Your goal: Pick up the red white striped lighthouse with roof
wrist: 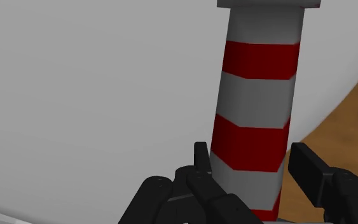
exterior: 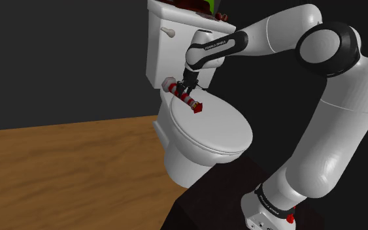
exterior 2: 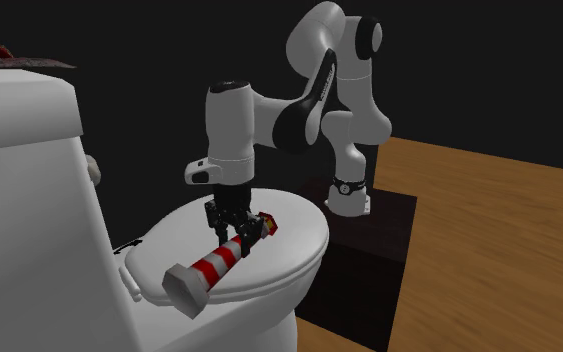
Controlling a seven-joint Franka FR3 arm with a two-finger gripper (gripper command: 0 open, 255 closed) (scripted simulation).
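The claw (wrist: pixel 249 156) sits low in the wrist view, open, fingers astride the red-and-white lighthouse (wrist: pixel 259 102), which lies flat on the white toilet lid (wrist: pixel 95 95). The right-hand finger looks just clear of the shaft. An uneven squeeze could roll it off the domed lid onto the wooden floor (wrist: pixel 355 118) at right.

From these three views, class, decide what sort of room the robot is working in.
Probably a bathroom: a white toilet, lid down, its cistern with a flush lever, and wooden floor.
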